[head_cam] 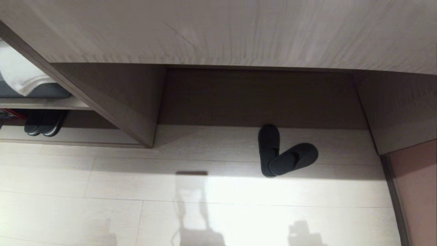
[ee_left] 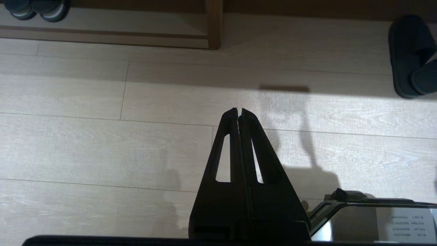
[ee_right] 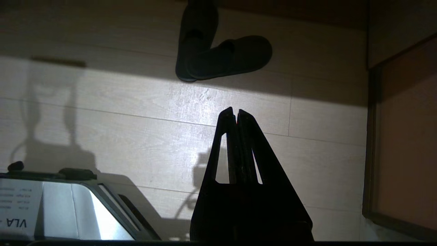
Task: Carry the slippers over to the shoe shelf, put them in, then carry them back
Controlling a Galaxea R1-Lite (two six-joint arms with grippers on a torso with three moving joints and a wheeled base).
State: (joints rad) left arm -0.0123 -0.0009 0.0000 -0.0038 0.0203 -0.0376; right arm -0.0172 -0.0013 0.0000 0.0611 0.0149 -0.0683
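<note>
The pair of soft dark charcoal fabric slippers (head_cam: 283,153) lies in a V, heels overlapping, on the pale plank floor (head_cam: 102,212) at the edge of a wide recess. They look light and floppy; the stacked heels suit one pinch. Left gripper (ee_left: 239,110) and right gripper (ee_right: 235,111) hang above the floor, jaws clenched, empty. The head and left wrist views show the other pair's pale-rimmed soles (ee_left: 36,8) inside the low wood-grain shoe shelf (ee_left: 102,36).

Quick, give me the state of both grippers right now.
Left gripper: shut, holding nothing, above bare floor.
Right gripper: shut, holding nothing, short of the slippers.
</note>
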